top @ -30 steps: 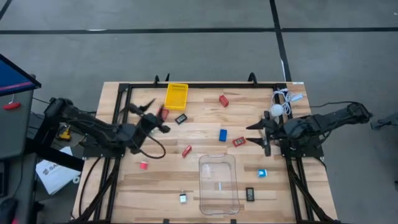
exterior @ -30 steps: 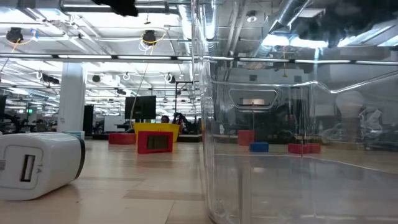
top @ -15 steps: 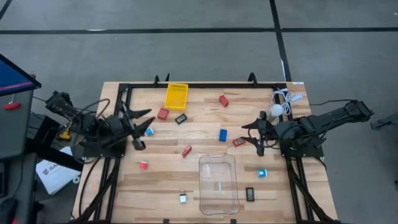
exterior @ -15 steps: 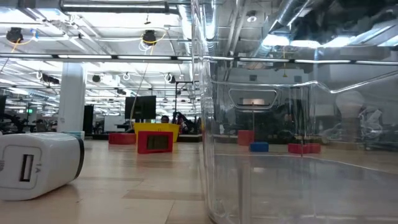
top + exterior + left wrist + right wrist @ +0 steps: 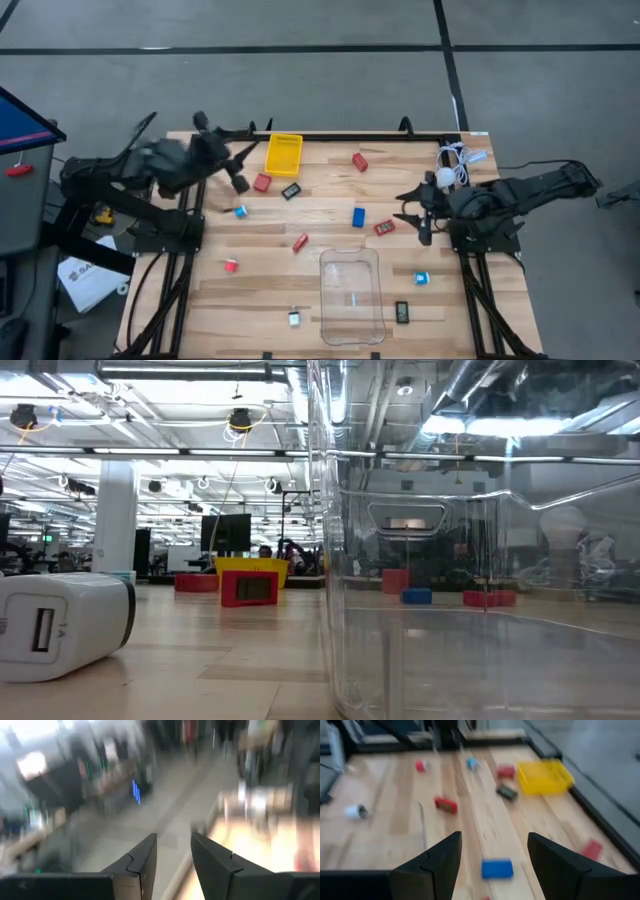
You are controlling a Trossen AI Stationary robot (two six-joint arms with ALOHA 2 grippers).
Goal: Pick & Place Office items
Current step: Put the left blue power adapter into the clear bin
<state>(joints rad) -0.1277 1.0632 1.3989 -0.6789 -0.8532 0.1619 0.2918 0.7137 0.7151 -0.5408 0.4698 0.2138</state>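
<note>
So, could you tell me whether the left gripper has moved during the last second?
Yes. The left gripper has swung toward the table's far edge, now beside the yellow tray.

Yellow tray (image 5: 284, 154) at table's (image 5: 330, 226) far edge, clear bin (image 5: 352, 295) near front

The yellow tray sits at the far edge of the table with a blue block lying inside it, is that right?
Not quite. The yellow tray does sit at the table's far edge, but the high view shows nothing inside it. The blue block lies on the bare wood near the table's middle.
</note>
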